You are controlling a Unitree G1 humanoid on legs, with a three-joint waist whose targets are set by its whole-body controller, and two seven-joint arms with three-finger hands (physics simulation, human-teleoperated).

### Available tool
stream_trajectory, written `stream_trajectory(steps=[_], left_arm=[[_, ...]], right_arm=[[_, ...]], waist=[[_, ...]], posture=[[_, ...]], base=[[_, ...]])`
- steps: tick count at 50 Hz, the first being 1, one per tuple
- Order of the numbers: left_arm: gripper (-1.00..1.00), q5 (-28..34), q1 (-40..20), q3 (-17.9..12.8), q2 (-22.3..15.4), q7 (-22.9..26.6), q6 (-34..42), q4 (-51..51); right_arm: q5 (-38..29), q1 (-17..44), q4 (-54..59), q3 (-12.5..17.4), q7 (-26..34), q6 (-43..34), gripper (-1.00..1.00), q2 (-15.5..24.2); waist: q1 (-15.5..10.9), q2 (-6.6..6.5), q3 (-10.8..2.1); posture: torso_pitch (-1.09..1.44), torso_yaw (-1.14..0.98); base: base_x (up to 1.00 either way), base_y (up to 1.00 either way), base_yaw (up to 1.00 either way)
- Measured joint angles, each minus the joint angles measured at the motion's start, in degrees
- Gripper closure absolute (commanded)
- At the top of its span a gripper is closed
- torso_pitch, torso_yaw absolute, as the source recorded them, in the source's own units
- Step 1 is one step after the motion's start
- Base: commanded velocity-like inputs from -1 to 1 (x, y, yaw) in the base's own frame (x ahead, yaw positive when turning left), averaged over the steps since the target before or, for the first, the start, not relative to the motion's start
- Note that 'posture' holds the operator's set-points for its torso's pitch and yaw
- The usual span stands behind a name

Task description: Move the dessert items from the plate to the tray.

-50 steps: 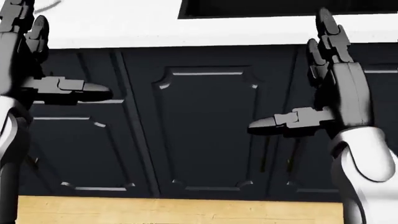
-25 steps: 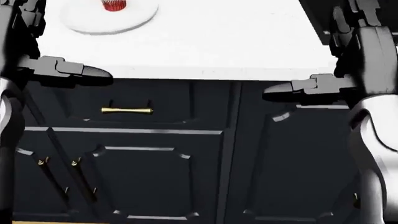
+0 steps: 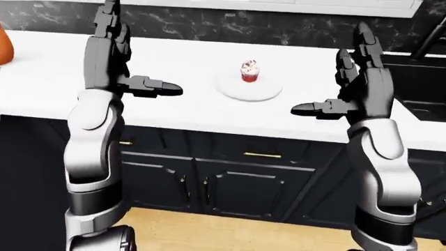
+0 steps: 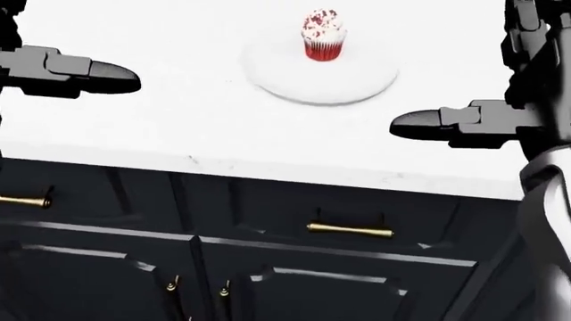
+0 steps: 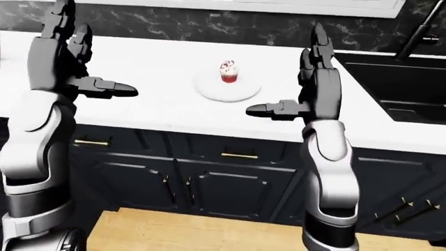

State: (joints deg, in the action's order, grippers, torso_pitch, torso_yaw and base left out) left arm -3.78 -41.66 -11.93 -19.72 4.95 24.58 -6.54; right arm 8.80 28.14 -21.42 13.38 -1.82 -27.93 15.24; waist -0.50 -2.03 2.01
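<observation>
Cupcake (image 4: pixel 323 33) at plate (image 4: pixel 357 83) 12 o'clock; likely light, soft, frosting smearable; pinch wrapper base; left hand (image 3: pixel 111 52), right hand (image 3: pixel 359 86) splayed, empty.

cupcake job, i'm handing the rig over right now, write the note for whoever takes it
Left hand: raised, fingers open, holding nothing.
Right hand: raised, fingers open, holding nothing.
Cupcake: upright on the white plate, on the white counter, between the two hands in the eye views. Neither hand touches it.
Tray: not in any view. An orange thing shows at the left edge of the left-eye view; I cannot tell what it is. Black sink lies to the right.
Done: nothing moved yet.
Left: find the tray, pick the cupcake off the plate, set it on the tray.
</observation>
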Motion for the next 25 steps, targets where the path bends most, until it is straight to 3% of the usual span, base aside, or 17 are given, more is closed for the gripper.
stream_trajectory(steps=[4, 12, 14, 15, 19, 25], left_arm=[[-1.0, 0.3, 2.4, -0.59, 0.04, -0.16, 1.39, 3.54], [-1.0, 0.13, 1.8, 0.3, 0.13, 0.59, -0.25, 2.91], [-1.0, -0.03, 1.68, 1.82, 1.09, 0.84, -0.87, 2.62], [-1.0, -0.14, 1.91, 2.43, 1.26, 1.08, -0.99, 2.53], [-1.0, -0.44, 2.21, 2.22, 0.91, 1.4, -0.36, 2.19], [-1.0, 0.24, 2.12, 0.07, -0.13, 0.13, 0.72, 0.87]], right_arm=[[0.61, -0.54, 1.48, -1.81, -0.19, -1.38, -1.0, -0.39], [0.43, -0.62, 0.86, 0.13, -1.31, -1.4, -1.0, 0.33], [-0.68, -1.89, 0.39, 0.89, -1.48, -0.58, -1.0, 0.88], [-1.33, -2.23, 0.52, 0.87, -1.41, -0.53, -1.0, 0.73], [-2.37, -1.82, 1.24, -0.37, -0.21, -1.66, -1.0, -0.16], [-2.33, -1.62, -0.43, -1.22, 1.86, -0.76, -1.0, -0.37]], waist=[[-0.98, 1.62, 0.7], [0.52, 4.93, -0.04], [0.89, 2.65, 0.55], [0.93, 2.62, 0.72], [0.54, 4.81, 2.1], [0.82, 1.17, 1.34]], posture=[[0.0, 0.0], [0.0, 0.0], [0.0, 0.0], [0.0, 0.0], [0.0, 0.0], [0.0, 0.0]], base=[[0.0, 0.0, -1.0], [0.0, -0.07, -0.88], [0.0, 0.0, 0.0], [0.0, 0.0, 0.0], [0.05, 0.0, 0.0], [0.35, 0.0, 0.0]])
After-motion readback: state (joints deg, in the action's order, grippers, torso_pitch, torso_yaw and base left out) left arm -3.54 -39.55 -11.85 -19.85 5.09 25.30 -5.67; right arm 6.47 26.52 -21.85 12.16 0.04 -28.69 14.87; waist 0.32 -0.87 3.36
